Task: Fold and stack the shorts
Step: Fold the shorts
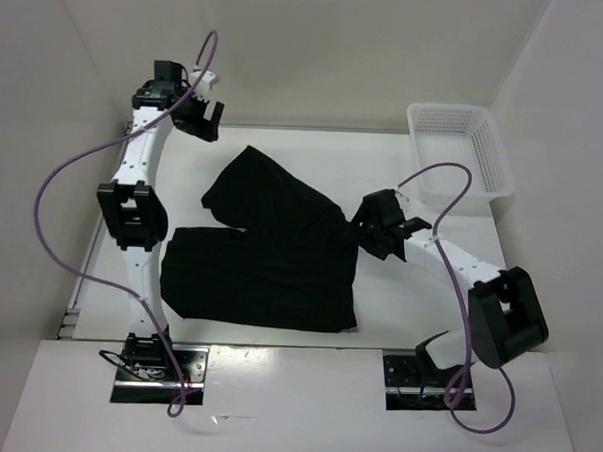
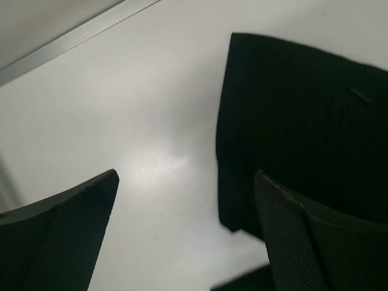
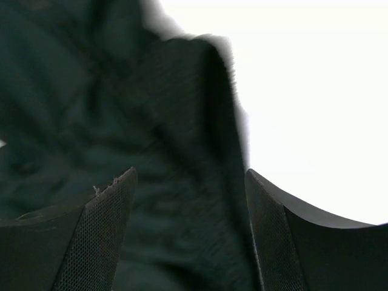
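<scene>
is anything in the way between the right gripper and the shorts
Nothing visible does. The right gripper hangs directly over the right edge of the shorts, jaws open, with just black fabric and bare table beneath it.

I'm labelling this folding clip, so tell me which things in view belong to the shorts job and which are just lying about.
Part of the job:
- black shorts, spread flat on the table
- left gripper, open, beside the shorts
- right gripper, open, at the shorts' right edge

Just lying about:
- white mesh basket, in the far right corner
</scene>
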